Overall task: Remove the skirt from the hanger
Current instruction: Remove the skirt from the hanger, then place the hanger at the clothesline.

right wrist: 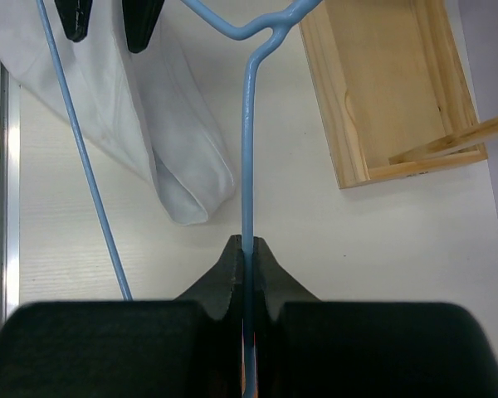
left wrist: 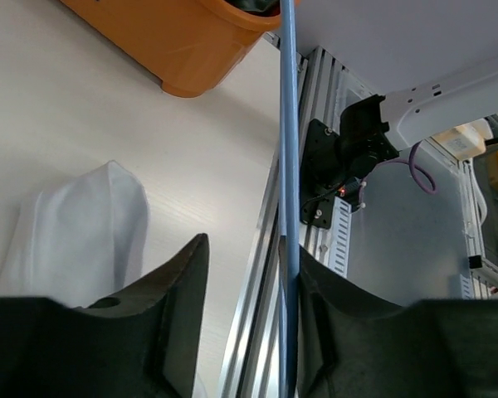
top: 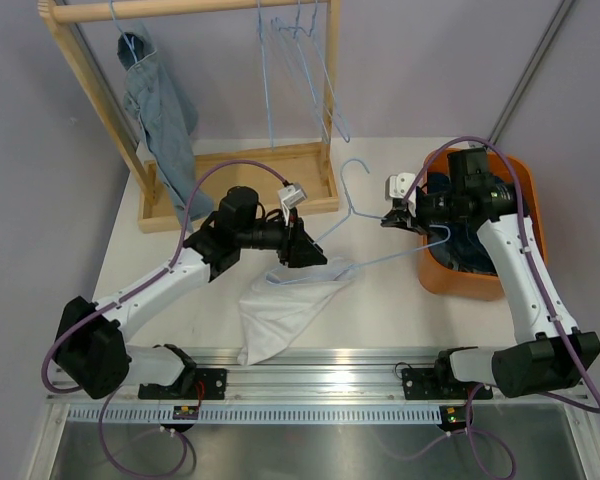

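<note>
The white skirt (top: 285,310) lies crumpled on the table; it also shows in the left wrist view (left wrist: 75,240) and the right wrist view (right wrist: 149,124). The blue wire hanger (top: 358,225) is held above it, its left end over the skirt's top edge. My right gripper (top: 405,222) is shut on the hanger's wire (right wrist: 247,166), as the right wrist view shows (right wrist: 246,242). My left gripper (top: 300,245) is open at the hanger's left end (left wrist: 243,240). The wire (left wrist: 289,124) runs along the inner face of one finger. I cannot tell whether the skirt still catches on the hanger.
A wooden clothes rack (top: 240,185) stands at the back left with a blue-grey garment (top: 162,115) and empty blue hangers (top: 305,50). An orange bin (top: 530,235) of dark clothes sits at the right. The aluminium rail (top: 320,360) runs along the near edge.
</note>
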Available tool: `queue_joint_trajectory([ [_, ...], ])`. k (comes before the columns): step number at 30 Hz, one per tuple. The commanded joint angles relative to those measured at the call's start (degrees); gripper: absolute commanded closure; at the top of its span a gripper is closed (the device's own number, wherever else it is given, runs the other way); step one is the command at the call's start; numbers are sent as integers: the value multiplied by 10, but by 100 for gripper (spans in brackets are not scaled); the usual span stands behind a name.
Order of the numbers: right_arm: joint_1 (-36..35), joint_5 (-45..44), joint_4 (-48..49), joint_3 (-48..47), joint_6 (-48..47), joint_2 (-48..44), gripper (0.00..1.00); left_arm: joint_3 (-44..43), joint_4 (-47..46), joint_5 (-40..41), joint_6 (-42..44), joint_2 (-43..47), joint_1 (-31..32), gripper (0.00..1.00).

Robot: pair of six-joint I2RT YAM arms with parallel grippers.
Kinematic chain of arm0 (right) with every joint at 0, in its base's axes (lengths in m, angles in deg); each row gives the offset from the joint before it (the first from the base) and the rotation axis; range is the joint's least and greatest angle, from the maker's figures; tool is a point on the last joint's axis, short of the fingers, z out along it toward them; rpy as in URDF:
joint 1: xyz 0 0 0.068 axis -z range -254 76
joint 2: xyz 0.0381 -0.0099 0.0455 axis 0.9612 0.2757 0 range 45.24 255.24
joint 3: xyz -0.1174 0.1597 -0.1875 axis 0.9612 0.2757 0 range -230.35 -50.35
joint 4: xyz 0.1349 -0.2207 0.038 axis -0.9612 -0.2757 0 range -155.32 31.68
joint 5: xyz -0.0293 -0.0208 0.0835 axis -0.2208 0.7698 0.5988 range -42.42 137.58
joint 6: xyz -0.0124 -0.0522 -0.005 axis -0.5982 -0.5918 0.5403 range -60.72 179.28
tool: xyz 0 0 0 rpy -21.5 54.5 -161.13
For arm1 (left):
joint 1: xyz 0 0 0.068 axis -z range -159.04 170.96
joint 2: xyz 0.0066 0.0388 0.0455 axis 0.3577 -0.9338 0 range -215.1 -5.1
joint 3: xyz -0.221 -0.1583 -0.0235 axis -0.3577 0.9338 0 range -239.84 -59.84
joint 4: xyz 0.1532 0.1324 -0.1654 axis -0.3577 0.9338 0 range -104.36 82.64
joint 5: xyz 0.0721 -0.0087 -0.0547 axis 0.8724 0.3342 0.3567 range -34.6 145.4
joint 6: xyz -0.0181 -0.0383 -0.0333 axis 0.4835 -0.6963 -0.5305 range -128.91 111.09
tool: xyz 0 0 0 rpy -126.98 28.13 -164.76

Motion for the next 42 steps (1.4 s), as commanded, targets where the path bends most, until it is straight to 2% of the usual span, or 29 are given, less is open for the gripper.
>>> queue_joint_trajectory([
  [1, -17, 21, 1, 3, 2, -11, 99, -30, -37, -22, -13, -6, 9, 61],
  [4, -26, 17, 3, 9, 4, -10, 99, -35, -28, -19, -9, -7, 10, 81],
  [6, -29, 12, 5, 14, 4, -9, 98, -38, -15, -13, -2, -2, 10, 100],
  [14, -30, 0, 23, 34, 22, -12, 87, -38, 63, 2, 41, 35, 9, 100],
  [18, -30, 3, 42, 42, 52, -12, 69, -31, 124, 12, 63, 54, 9, 100],
  [21, -30, 5, 62, 45, 85, -13, 47, -26, 169, 31, 80, 69, 9, 100],
  [24, -30, 4, 78, 45, 111, -14, 35, -25, 223, 51, 99, 79, 9, 100],
  [29, -28, 2, 87, 35, 134, -12, 29, -15, 267, 84, 104, 97, 2, 100],
  [36, -24, 9, 93, 32, 161, -12, 25, 3, 278, 157, 79, 133, -31, 100],
  [42, -12, 8, 113, 43, 199, -19, 19, 2, 326, 245, 52, 160, -102, 100],
])
